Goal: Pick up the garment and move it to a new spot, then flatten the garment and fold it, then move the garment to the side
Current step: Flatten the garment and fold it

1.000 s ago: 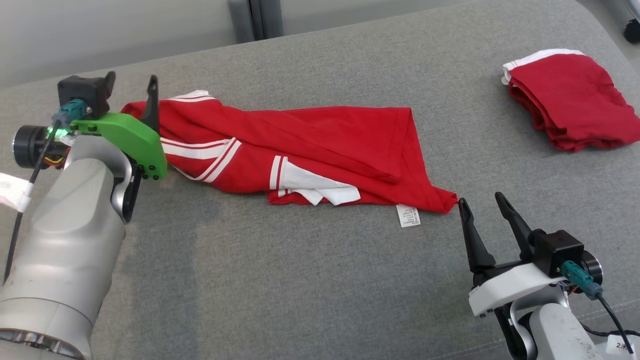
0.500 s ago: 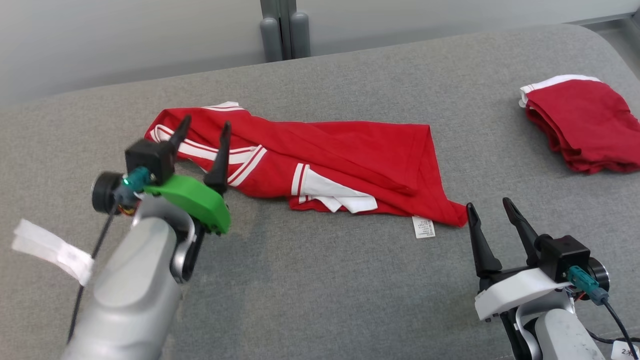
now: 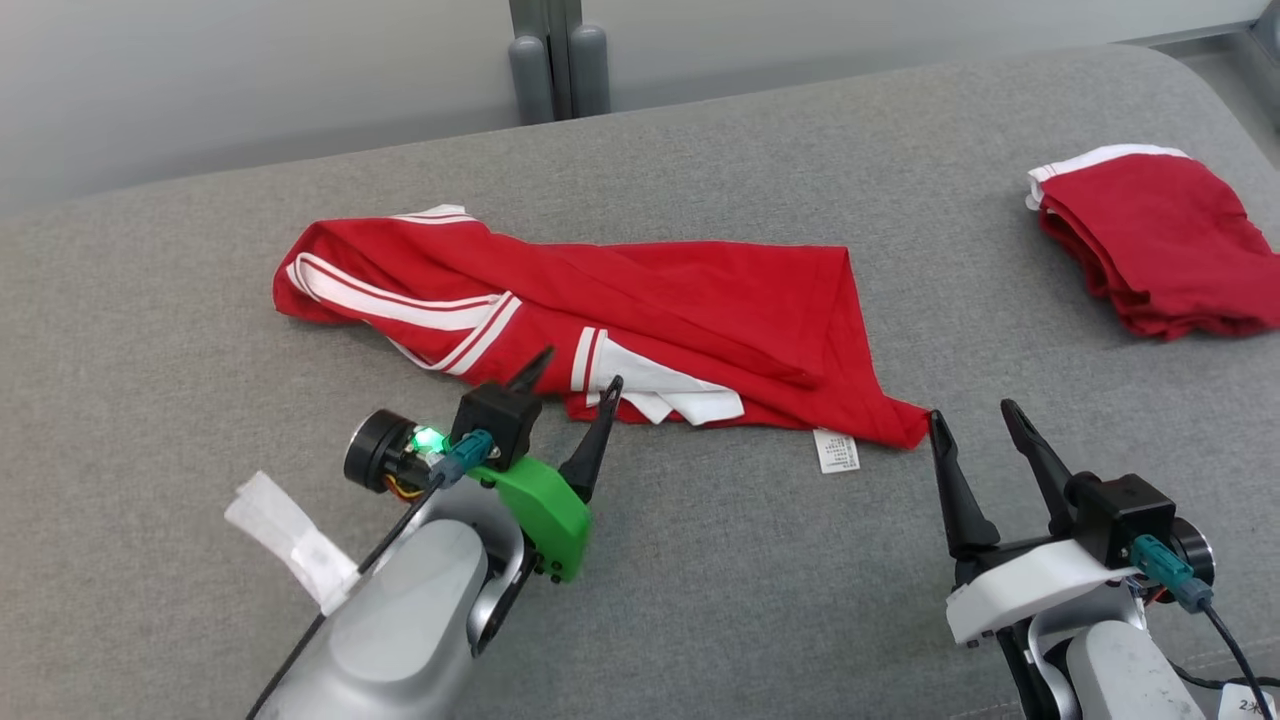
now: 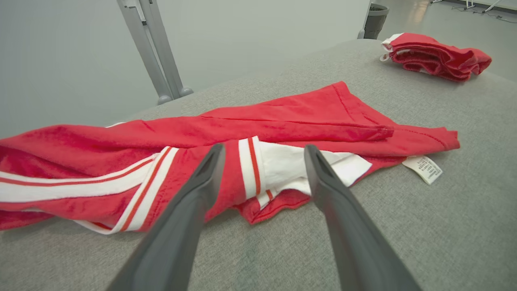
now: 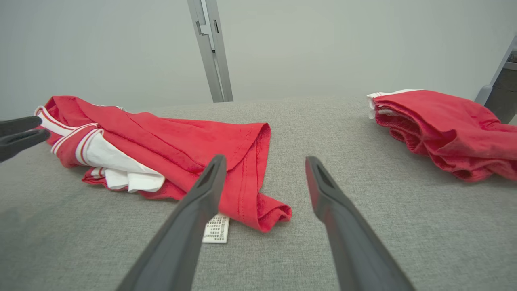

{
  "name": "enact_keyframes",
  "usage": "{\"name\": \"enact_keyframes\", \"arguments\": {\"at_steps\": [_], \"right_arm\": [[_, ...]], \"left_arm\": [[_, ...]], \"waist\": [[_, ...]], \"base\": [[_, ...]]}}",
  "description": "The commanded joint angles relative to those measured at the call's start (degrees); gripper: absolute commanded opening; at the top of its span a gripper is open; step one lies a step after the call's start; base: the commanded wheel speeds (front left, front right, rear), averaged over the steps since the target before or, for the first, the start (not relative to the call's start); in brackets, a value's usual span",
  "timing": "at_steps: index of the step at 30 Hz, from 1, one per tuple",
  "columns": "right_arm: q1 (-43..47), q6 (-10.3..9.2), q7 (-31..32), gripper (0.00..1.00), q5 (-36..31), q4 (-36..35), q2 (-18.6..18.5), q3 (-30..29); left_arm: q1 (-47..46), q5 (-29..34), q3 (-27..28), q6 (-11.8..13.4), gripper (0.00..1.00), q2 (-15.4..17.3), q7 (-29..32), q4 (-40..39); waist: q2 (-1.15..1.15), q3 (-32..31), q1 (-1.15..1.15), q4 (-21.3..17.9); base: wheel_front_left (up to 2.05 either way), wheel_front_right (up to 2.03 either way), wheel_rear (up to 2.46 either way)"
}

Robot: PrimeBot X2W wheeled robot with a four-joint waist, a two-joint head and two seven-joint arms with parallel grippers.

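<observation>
Two left fingers [image 3: 598, 435] spread, empty, right fingers [image 3: 955, 485] likewise, garment [image 3: 700, 290] just ahead, folded red pile [image 3: 1160, 240] well apart

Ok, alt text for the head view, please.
A crumpled red garment with white stripes lies on a grey padded surface. The open left gripper points at its near edge and the open right gripper at its right corner; a second red garment sits folded far right.

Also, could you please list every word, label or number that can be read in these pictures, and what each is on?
Care label on the red garment: rows of print, too small to read.
Small white tag at the head view's lower right corner: starts "2", the rest blurred and cut off.
</observation>
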Motion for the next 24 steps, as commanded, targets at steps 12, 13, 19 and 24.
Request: {"name": "enact_keyframes", "arguments": {"at_steps": [12,13,19,24], "right_arm": [[-1.81,-0.09,-0.11,1.00,0.98,-0.24,-0.18,0.40],[-1.80,-0.09,-0.11,1.00,1.04,-0.27,-0.19,0.41],[-2.01,-0.09,-0.11,1.00,1.11,-0.37,-0.19,0.28],[-2.22,-0.09,-0.11,1.00,1.21,-0.19,-0.19,0.03]], "left_arm": [[-12.46,4.24,-5.79,-1.44,1.00,0.25,6.03,10.75],[-12.97,4.13,-6.20,-1.52,1.00,0.24,6.70,11.49],[-14.64,2.83,-8.79,-1.92,1.00,0.60,9.90,15.18],[-14.50,0.84,-11.00,-2.02,0.47,0.58,10.51,16.35]], "waist": [[0.00,4.01,0.00,-3.97],[0.00,4.13,0.00,-4.03],[0.00,4.66,0.00,-4.00],[0.00,4.83,0.00,-3.55]], "base": [[0.00,0.00,0.00],[0.00,0.00,0.00],[0.00,0.00,0.00],[0.00,0.00,0.00]]}}
